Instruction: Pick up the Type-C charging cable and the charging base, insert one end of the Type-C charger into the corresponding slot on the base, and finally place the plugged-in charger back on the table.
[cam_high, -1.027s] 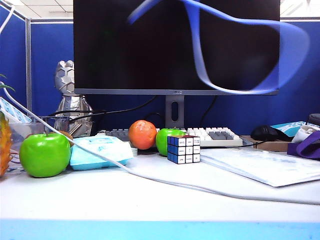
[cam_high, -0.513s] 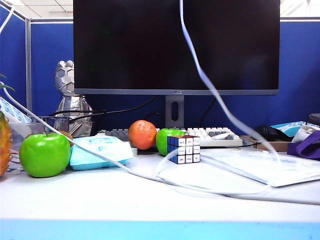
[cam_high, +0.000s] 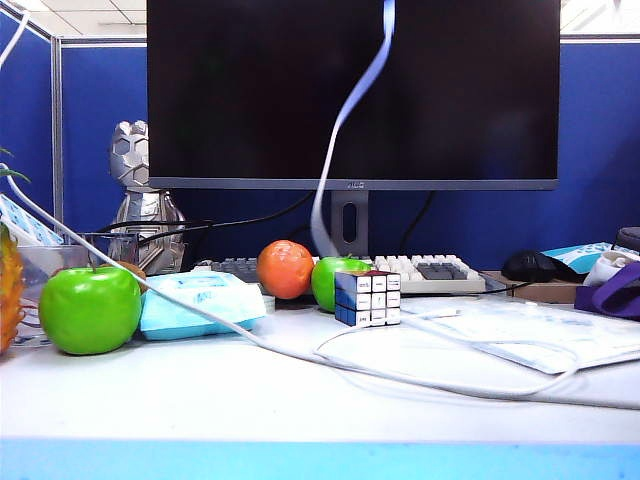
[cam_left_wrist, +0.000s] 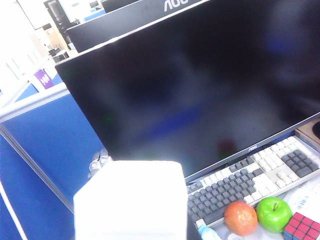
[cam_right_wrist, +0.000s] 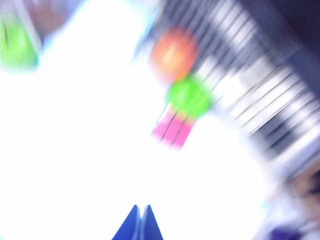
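The charging base (cam_left_wrist: 129, 200), a glossy white block, fills the near part of the left wrist view high above the keyboard. My left gripper's fingers are hidden behind it and appear shut on it. The right wrist view is badly blurred. In it my right gripper (cam_right_wrist: 141, 209) shows blue fingertips pressed together with a pale streak between them. The thin white Type-C charging cable (cam_high: 340, 120) hangs down from above the exterior view in front of the monitor. Its lower part lies in a loop (cam_high: 450, 380) on the table (cam_high: 200, 400). The slot is hidden. Neither gripper shows in the exterior view.
A thicker cord (cam_high: 232, 332) runs from the left across the desk. Behind it stand a green apple (cam_high: 90, 308), a blue wipes pack (cam_high: 200, 303), an orange (cam_high: 285, 268), a second apple (cam_high: 330, 282), a puzzle cube (cam_high: 367, 298), a keyboard (cam_high: 435, 272) and a plastic sheet (cam_high: 540, 335).
The thin cable whipped in a wide blurred loop before the monitor and is still moving. Its lower part dropped onto the table as a loop, and the hanging strand swung left.
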